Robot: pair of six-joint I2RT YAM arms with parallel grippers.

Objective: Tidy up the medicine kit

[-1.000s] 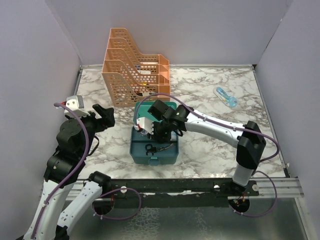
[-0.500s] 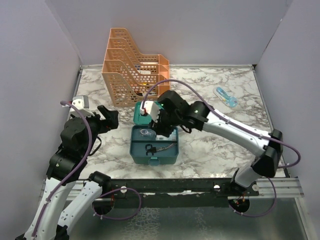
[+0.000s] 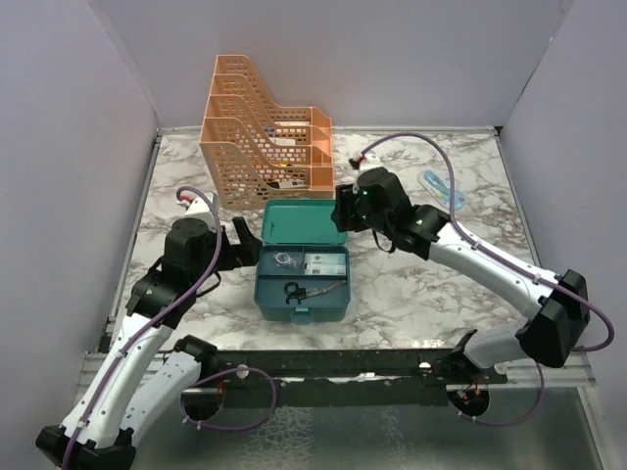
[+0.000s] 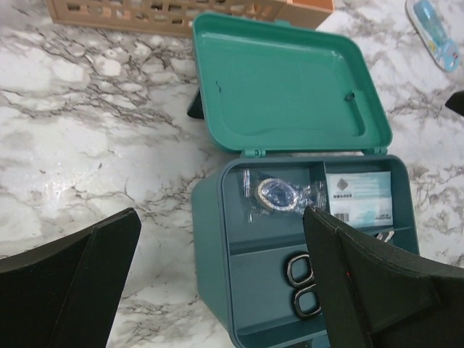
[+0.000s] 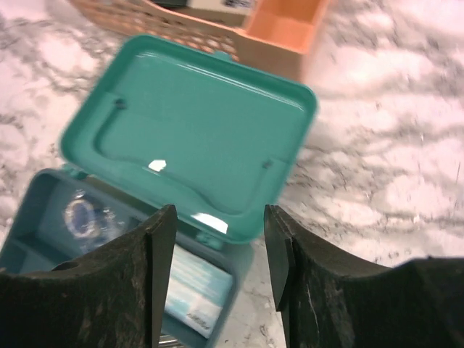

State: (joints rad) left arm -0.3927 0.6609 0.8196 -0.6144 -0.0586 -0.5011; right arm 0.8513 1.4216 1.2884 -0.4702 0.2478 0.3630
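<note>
- The marble bench (image 3: 392, 286) lies between plain walls, with two arms reaching in from its near edge.
- On the left, the left claw (image 3: 243, 247) hangs just beside the left side of the kit. Its jaws are spread wide and released, with nothing between them.
- Behind the left claw, at the back of the bench, stands an orange perforated rack (image 3: 265, 147) with stepped tiers. Some white items lie in its lower tiers, too small to tell apart.
- In the middle of the bench, just in front of the rack, sits the teal kit (image 4: 209, 254), a box with rounded corners.
- Its hinged lid (image 3: 306, 222) is open and tipped back toward the rack, inner face showing and bare.
- A teal tray (image 4: 268, 243) with dividers fills the box.
- The tray's back left compartment holds a clear packet (image 4: 279, 194) with a round blue thing inside.
- The back right compartment holds a white and blue sachet (image 4: 357, 196).
- The long front compartment holds scissors (image 3: 294, 291) with black handles, blades pointing right.
- A small latch sits at the middle of the kit's front wall.
- The right claw (image 5: 219, 214) hovers above the lid's right back corner, near the rack's front end. Its jaws stand apart and released, gripping nothing.
- Farther right, well apart from the kit, a small blue item (image 3: 443, 189) lies on the bench near the back right corner.
</note>
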